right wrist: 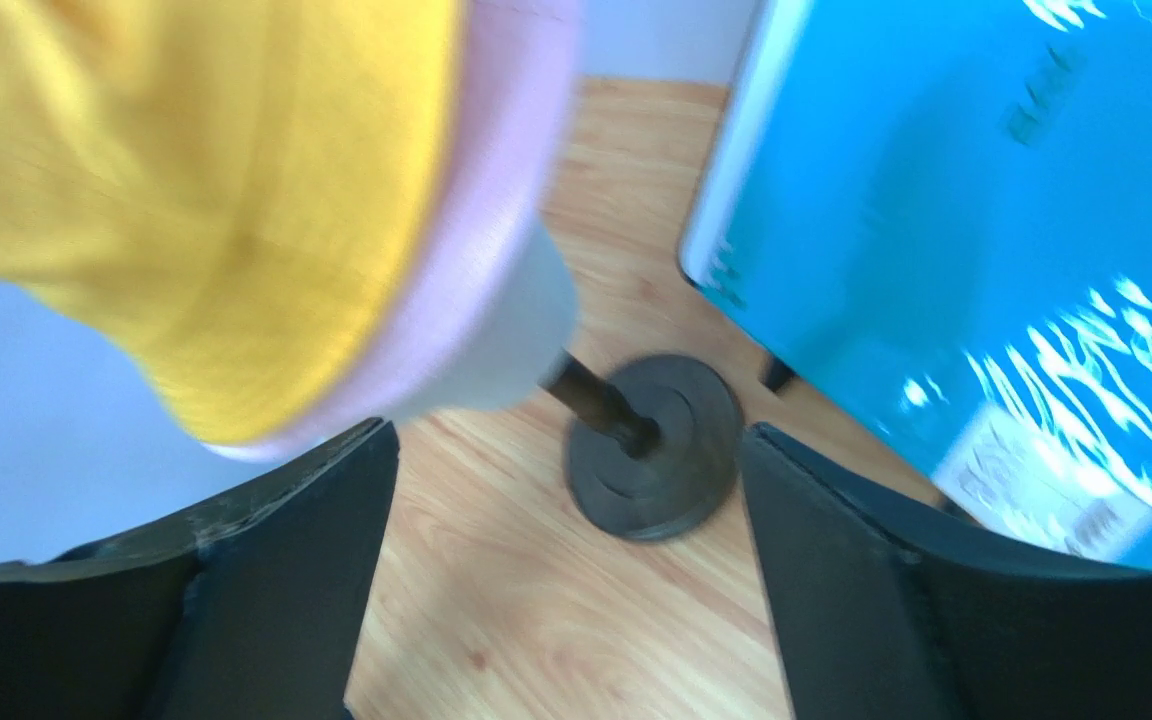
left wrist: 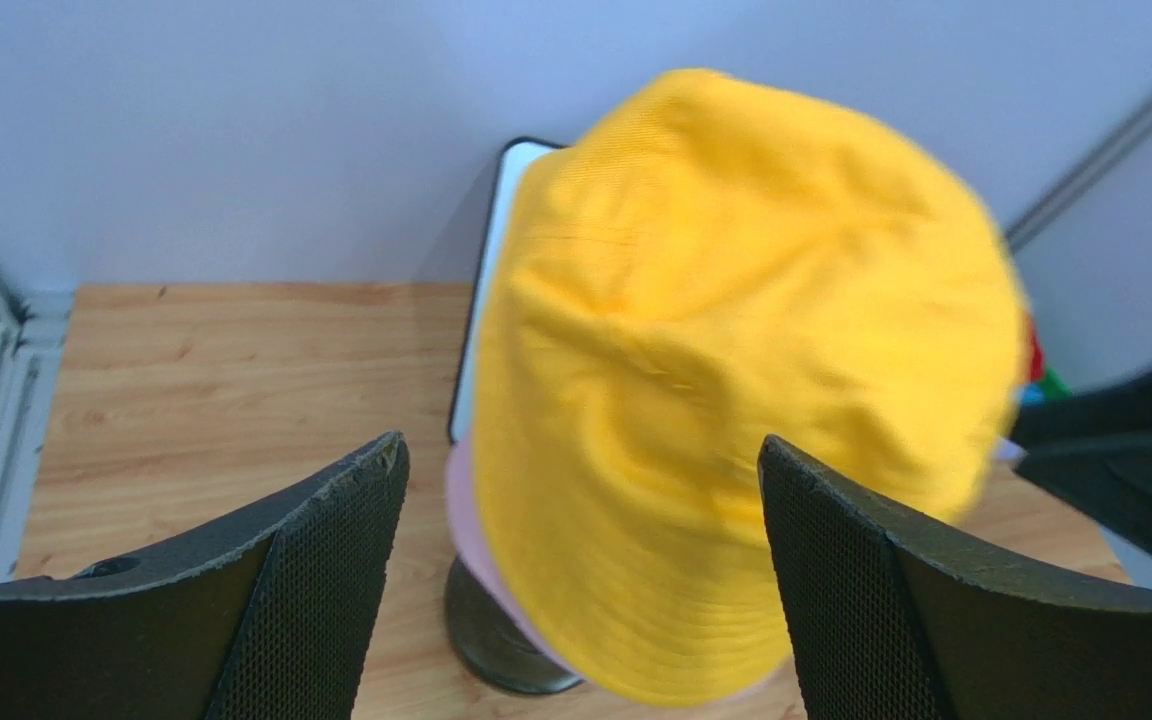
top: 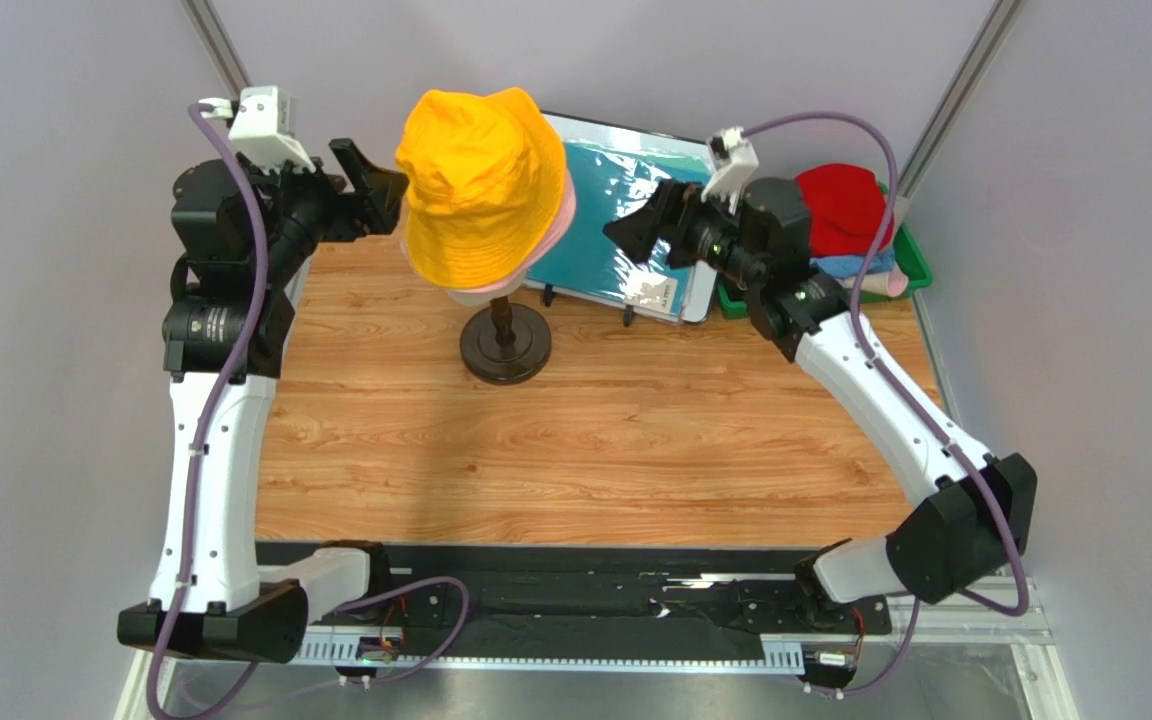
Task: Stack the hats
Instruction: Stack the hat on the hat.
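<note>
1. Two hats are stacked so far: the orange-yellow hat [top: 480, 180] sits over the pink hat [top: 563, 218] on the mannequin head [right wrist: 515, 338], in the space between the two pincers
2. The left pincer [top: 376, 188] is spread wide and holds nothing. In its wrist view the orange-yellow crown fills the gap ahead of its fingers without touching them
3. The right pincer [top: 630, 225] is also spread and empty. The hat brims hang just ahead of it and to its left, with the round base [right wrist: 654, 465] beyond its fingertips
4. The step in hand looks like settling this hat. To do it well, each pincer should pull straight back from the brim, since floppy cloth could snag on a finger and be dragged askew
5. The head stands on a thin post, so a sideways tug could probably rock it; any brim correction is best made by both pincers pulling down evenly
6. The next candidates are likely the red hat [top: 845, 203] and the blue hat [top: 845, 267], in the green bin [top: 916, 267] behind the right pincer
7. The orange-yellow hat is soft and creased, with a dented crown and a drooping brim
8. Only a thin pink rim shows below it, mostly on the right pincer's side
</note>
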### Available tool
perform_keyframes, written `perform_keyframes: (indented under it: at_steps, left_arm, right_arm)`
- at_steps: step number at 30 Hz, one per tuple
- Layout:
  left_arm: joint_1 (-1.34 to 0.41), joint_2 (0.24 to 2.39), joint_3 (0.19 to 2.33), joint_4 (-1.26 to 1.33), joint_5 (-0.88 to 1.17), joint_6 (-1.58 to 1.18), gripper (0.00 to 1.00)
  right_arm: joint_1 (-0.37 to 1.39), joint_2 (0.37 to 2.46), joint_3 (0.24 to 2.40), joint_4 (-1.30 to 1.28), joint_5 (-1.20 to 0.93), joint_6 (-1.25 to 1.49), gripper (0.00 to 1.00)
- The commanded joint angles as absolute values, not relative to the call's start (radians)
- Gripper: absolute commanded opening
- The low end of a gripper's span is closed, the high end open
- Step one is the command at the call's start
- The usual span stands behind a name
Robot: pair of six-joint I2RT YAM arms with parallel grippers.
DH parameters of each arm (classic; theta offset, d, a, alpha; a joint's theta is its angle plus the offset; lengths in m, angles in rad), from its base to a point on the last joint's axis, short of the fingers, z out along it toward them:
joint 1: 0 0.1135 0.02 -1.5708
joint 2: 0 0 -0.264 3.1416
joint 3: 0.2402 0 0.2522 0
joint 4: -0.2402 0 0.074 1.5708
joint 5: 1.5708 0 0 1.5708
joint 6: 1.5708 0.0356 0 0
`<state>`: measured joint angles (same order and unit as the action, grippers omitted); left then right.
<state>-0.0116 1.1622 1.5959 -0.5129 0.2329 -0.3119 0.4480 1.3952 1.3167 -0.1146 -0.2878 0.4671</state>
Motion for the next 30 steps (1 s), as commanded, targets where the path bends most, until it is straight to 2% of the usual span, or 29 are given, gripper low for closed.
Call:
perform_keyframes:
  at_steps: [1, 2, 5, 12, 21, 30]
  left_arm:
    - [-0.104, 1.14, 1.675, -0.505, 0.204, -0.255, 0.91]
    - [-0.119, 1.144, 1.683, -0.503, 0.201, -0.249, 0.91]
    - [-0.172, 1.175, 1.718, -0.505, 0.196, -0.233, 0.91]
    - [-0.235, 1.32, 1.856, -0.537, 0.196, -0.215, 0.91]
    - [-0.273, 1.404, 1.919, -0.561, 0.199, -0.192, 0.91]
    - [-0.278, 1.405, 1.884, -0.56, 0.198, -0.176, 0.88]
  right_arm:
    - [0.394, 1.503, 1.526, 0.05, -0.484, 0.58, 0.79]
    - [0.37, 1.558, 1.551, 0.083, -0.511, 0.609, 0.75]
    - [0.342, 1.676, 1.669, 0.185, -0.597, 0.721, 0.72]
    - [0.339, 1.865, 1.838, 0.31, -0.666, 0.842, 0.71]
    - [0.348, 1.95, 1.848, 0.509, -0.709, 0.992, 0.67]
    - [0.397, 1.996, 1.877, 0.519, -0.707, 0.985, 0.65]
